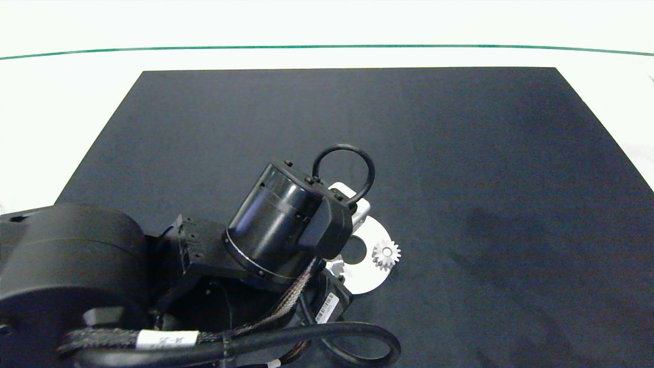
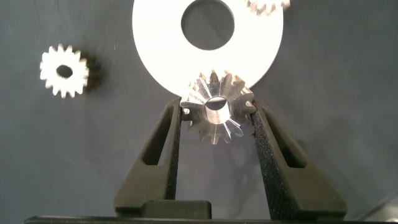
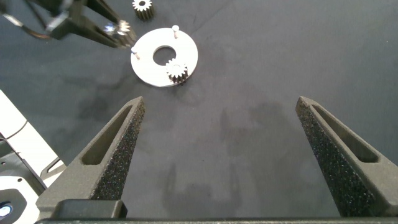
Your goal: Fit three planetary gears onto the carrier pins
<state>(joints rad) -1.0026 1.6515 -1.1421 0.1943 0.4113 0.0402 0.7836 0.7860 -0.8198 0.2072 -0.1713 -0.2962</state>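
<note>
My left gripper [image 2: 217,111] is shut on a silver planetary gear [image 2: 217,115], held tilted just over the rim of the white carrier disc [image 2: 155,43]. One gear [image 1: 386,254] sits on a pin at the disc's right side. Another gear [image 2: 64,71] lies loose on the black mat beside the disc. Two bare carrier pins [image 3: 176,28] stand on the disc [image 3: 186,53] in the right wrist view, which also shows the seated gear [image 3: 176,71]. My right gripper [image 3: 221,106] hovers open and empty over bare mat, well away from the disc. The left arm [image 1: 276,225] hides much of the disc in the head view.
A black mat [image 1: 460,153] covers the white table [image 1: 76,92]. A thin green line [image 1: 327,46] runs along the far side. Bare mat stretches to the right of and beyond the disc.
</note>
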